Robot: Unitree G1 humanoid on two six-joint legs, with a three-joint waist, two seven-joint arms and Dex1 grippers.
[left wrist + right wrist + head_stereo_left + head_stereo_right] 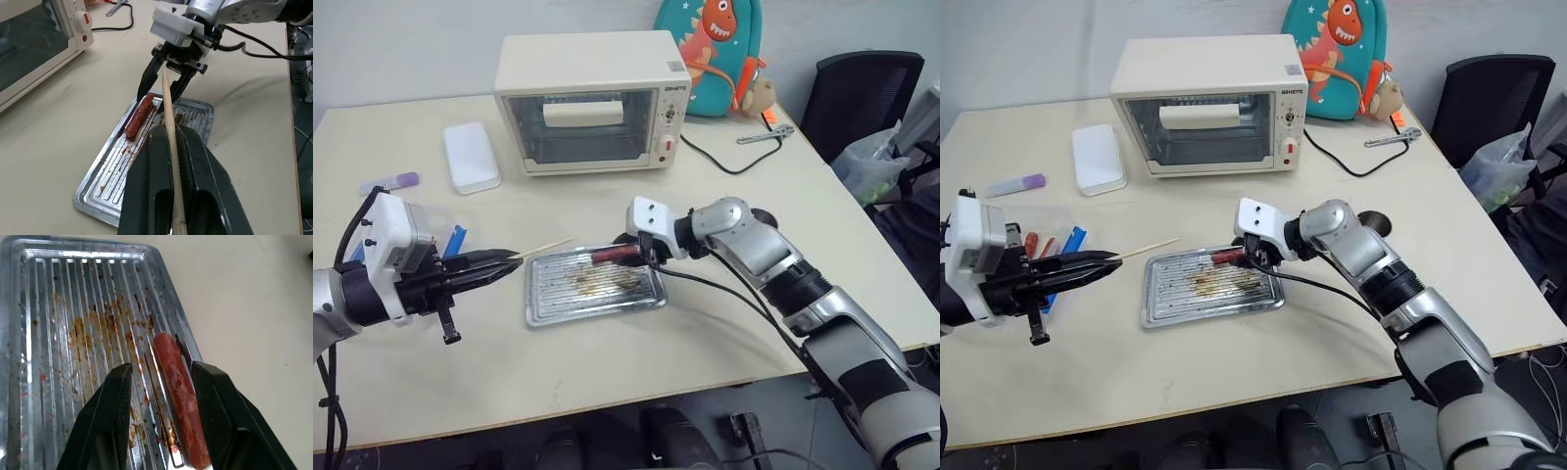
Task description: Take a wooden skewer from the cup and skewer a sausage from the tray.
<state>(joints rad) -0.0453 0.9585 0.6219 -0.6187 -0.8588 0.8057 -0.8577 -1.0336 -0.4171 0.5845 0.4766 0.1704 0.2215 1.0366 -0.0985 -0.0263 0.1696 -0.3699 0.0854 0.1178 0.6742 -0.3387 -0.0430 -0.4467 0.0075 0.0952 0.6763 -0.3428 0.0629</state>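
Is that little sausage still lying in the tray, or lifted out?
In the tray: the sausage lies on the tray ridges, between the right gripper's open fingers.

One sausage (pixel 180 401) in one tray (pixel 548 304), one wooden skewer (pixel 170 147), one oven (pixel 592 98).

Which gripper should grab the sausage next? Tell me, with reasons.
Right. The right gripper is open, its fingers straddling the sausage at the tray's edge. The left gripper is shut on the skewer, off to the tray's side.
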